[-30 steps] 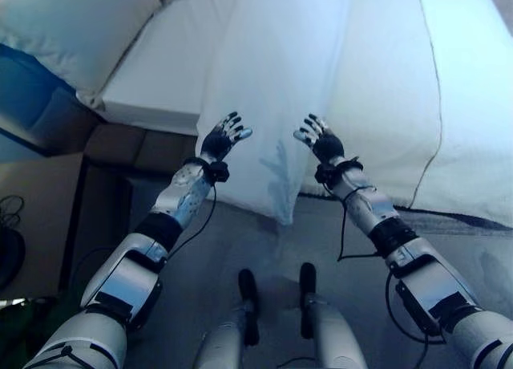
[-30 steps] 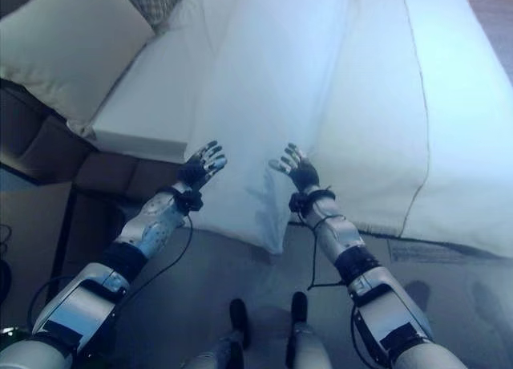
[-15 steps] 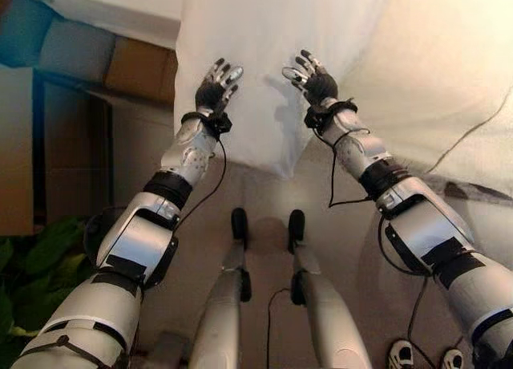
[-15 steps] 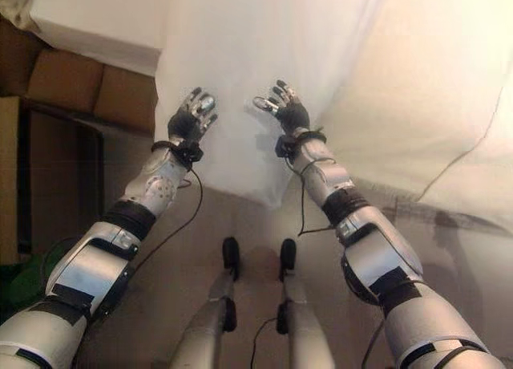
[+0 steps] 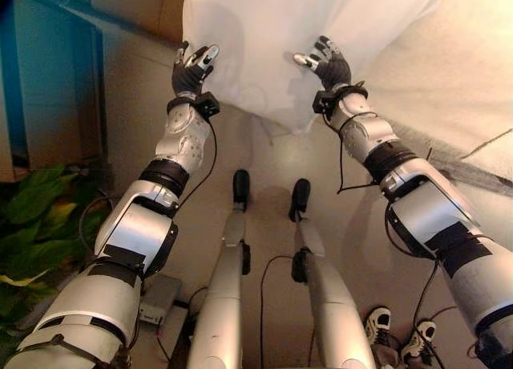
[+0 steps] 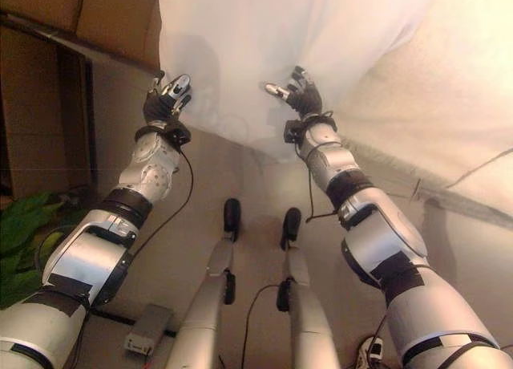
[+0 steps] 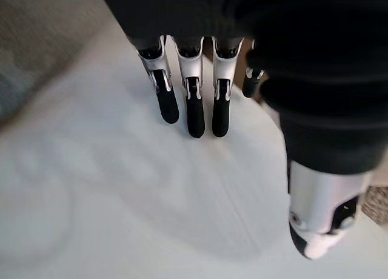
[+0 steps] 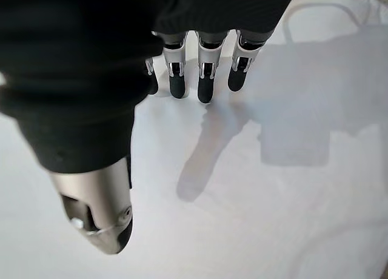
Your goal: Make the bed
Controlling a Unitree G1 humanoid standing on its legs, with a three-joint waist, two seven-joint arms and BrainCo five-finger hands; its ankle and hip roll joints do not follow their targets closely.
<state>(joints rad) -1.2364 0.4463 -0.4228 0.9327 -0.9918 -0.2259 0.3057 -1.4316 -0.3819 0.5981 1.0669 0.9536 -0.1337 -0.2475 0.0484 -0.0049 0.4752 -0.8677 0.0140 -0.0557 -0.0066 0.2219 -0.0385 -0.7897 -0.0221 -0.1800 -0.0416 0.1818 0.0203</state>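
While both arms reach up toward the top of the frame, status per item:

left hand (image 5: 193, 66): upper left of centre in the left eye view, fingers (image 7: 194, 103) straight and spread apart, thumb off to the side, gripping nothing. Sits at the left lower edge of the hanging cloth; contact can't be confirmed.

right hand (image 5: 327, 61): upper centre-right, fingers (image 8: 203, 85) extended and parted, thumb apart, nothing clamped. Raised in front of the cloth's lower edge.

white sheet (image 5: 272, 32): top centre of the frame, hanging down over the bed's side. Plain white, smooth with a few soft folds; its lower edge dips to a point between the two hands. Both wrist views look along the fingers onto its white surface, with hand shadows cast on it.

cream blanket (image 5: 457, 72): upper right, beside the sheet, draped to the floor, thin seam line across it.

plant (image 5: 36, 225): green leaves at left edge, mid-frame.

shoes (image 5: 397, 333): pair at lower right on the floor.
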